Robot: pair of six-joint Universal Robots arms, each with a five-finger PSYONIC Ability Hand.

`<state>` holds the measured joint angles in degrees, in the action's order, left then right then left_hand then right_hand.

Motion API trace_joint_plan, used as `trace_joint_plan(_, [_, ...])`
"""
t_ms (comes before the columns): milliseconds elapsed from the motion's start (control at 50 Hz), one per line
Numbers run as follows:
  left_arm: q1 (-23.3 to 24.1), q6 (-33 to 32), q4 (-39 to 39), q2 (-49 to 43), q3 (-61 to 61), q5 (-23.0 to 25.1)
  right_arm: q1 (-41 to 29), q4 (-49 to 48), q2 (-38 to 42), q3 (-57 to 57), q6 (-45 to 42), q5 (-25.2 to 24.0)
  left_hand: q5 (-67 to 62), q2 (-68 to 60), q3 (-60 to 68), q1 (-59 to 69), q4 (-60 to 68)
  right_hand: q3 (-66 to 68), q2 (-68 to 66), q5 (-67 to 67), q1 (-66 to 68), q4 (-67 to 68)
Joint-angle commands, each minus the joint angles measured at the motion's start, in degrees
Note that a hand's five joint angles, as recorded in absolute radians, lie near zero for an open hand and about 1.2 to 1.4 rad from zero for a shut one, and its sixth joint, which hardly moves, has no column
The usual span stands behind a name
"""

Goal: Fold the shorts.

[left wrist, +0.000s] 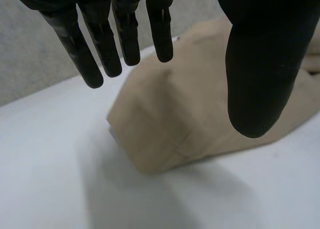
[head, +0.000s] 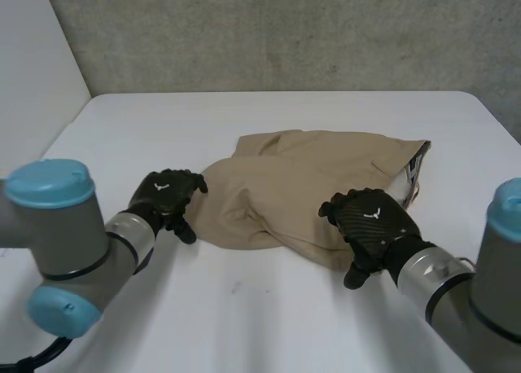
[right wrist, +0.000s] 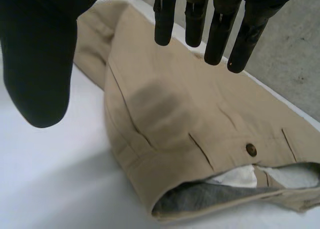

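Here the left arm (head: 61, 243) comes in over the near left corner of the table (head: 244, 316). The left hand (head: 165, 195) sits at the left end of the shorts (head: 301, 186). In its wrist view the fingers (left wrist: 100, 54) hang straight and spread, with the thumb (left wrist: 257, 79) well apart from them, so the hand is wide and holds nothing. Whether the fingertips touch the cloth cannot be told. The placement looks like a line-up on the leg end, probably to take it and carry it across.

The beige shorts lie in the middle of the table, nearer the far edge than the near one. The legs run toward the left and the waist toward the right. They look not yet doubled, one leg beside the other, which would leave the first fold to make.

The right hand (head: 370, 222) hovers over the near edge of the cloth close to the waist. Its fingers (right wrist: 220, 34) are straight and parted from the thumb (right wrist: 40, 74), wide and empty. Under its palm the waistband (right wrist: 225, 154) shows a brown button (right wrist: 251, 149), and the waist gapes open on a grey lining (right wrist: 200, 199). That position suggests the hand is there to pin or steady the waist end while the other end is brought over. The loose open waist could shift or bunch if it is not held flat.
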<state>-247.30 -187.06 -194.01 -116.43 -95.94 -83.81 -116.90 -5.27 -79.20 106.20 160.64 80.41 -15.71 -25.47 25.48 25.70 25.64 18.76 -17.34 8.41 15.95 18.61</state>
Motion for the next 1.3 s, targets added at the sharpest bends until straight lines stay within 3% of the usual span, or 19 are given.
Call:
trace_joint_plan(20, [1.12, -0.76, -0.06, -7.13, 5.41, -0.83, 0.44, -6.41, 7.82, 0.41, -5.32, 4.31, -5.87, -6.11, 6.1, 5.87, 5.94, 8.3, -9.72, 8.65, 11.11, 8.45])
trace_joint_plan(80, [1.64, -1.99, -0.14, -8.98, 6.99, -1.01, 0.79, -7.3, 9.06, 0.5, -7.79, 5.19, -7.71, -7.95, 7.94, 7.72, 7.79, 10.15, -11.57, 10.5, 12.96, 10.3])
trace_joint_plan(160, [2.87, -3.92, -0.49, -10.48, 8.14, -1.01, 0.88, -10.37, 10.47, 0.5, -10.61, 6.16, -14.26, -14.5, 14.49, 14.27, 14.34, 23.59, -25.01, 23.94, 26.4, 23.74])
trace_joint_plan(200, [3.49, -5.06, -0.67, -11.18, 8.75, -1.01, 1.06, -12.3, 10.82, 0.41, -11.13, 6.07, -19.96, -20.19, 20.18, 19.96, 20.03, 33.49, -34.91, 33.84, 36.31, 33.65])
trace_joint_plan(260, [3.84, -6.03, -0.67, -12.15, 9.46, -1.01, 1.06, -13.27, 11.09, -0.29, -11.31, 6.16, -34.42, -34.65, 34.64, 34.42, 34.49, 61.12, -62.55, 61.47, 63.94, 61.28])
trace_joint_plan(280, [4.01, -6.47, -0.67, -12.32, 9.72, -1.09, 1.06, -13.28, 11.09, -0.46, -11.31, 6.07, -40.79, -41.03, 41.02, 40.8, 40.87, 61.23, -62.66, 61.58, 64.05, 61.39])
trace_joint_plan(320, [4.63, -7.08, -0.67, -11.54, 9.72, -1.09, 1.15, -13.01, 10.47, -1.16, -11.4, 5.9, -48.72, -48.95, 48.94, 48.72, 48.79, 61.24, -62.66, 61.59, 64.05, 61.39])
trace_joint_plan(440, [5.07, -7.7, -0.67, -2.06, 9.02, -1.97, 2.99, -11.61, 8.72, -4.42, -12.1, 6.07, -52.46, -52.7, 52.69, 52.47, 52.53, 61.24, -62.66, 61.59, 64.05, 61.39])
trace_joint_plan(620, [5.25, -7.79, 0.38, 17.98, 8.93, -1.71, 5.63, 1.99, -7.62, -15.82, -11.75, 5.2, -53.31, -53.54, 53.53, 53.31, 53.38, 61.24, -62.66, 61.59, 64.05, 61.39])
trace_joint_plan(720, [5.25, -7.7, 3.71, 26.42, 8.84, -1.18, 5.72, 10.35, -10.01, -22.17, -11.58, 2.65, -52.13, -52.37, 52.36, 52.13, 52.2, 61.24, -62.66, 61.59, 64.05, 61.39])
trace_joint_plan(860, [5.25, -7.79, 8.55, 23.37, 7.62, -0.65, 8.69, 18.0, -6.95, -22.8, -10.18, -1.31, -49.78, -50.01, 50.0, 49.78, 49.85, 61.24, -62.66, 61.59, 64.05, 61.39])
trace_joint_plan(920, [5.25, -8.05, 10.66, 19.32, 6.65, -0.65, 10.55, 19.41, -2.03, -22.0, -7.81, -1.57, -48.6, -48.83, 48.83, 48.6, 48.67, 41.02, -42.45, 41.37, 43.84, 41.18])
trace_joint_plan(940, [5.25, -8.31, 11.28, 18.36, 6.56, -0.65, 11.07, 20.55, 0.95, -21.83, -5.62, -1.57, -48.6, -48.83, 48.82, 48.6, 48.67, 27.29, -28.71, 27.64, 30.1, 27.44])
trace_joint_plan(1020, [5.68, -10.16, 13.39, 14.14, 6.29, -0.92, 11.34, 23.37, 5.79, -20.95, -1.74, -2.27, -48.09, -48.33, 48.32, 48.1, 48.16, 11.56, -12.98, 11.91, 14.37, 11.71])
trace_joint_plan(1180, [6.65, -11.04, 14.1, 12.98, 5.07, -1.01, 11.61, 22.85, 7.75, -18.84, -0.15, -7.28, -47.42, -47.66, 47.65, 47.43, 47.5, 10.33, -11.75, 10.68, 13.14, 10.48])
trace_joint_plan(1300, [6.65, -11.13, 13.92, 13.16, 4.27, -1.01, 11.34, 22.76, 8.36, -18.92, 0.2, -7.64, -46.41, -46.65, 46.64, 46.41, 46.48, 9.32, -10.74, 9.67, 12.13, 9.47])
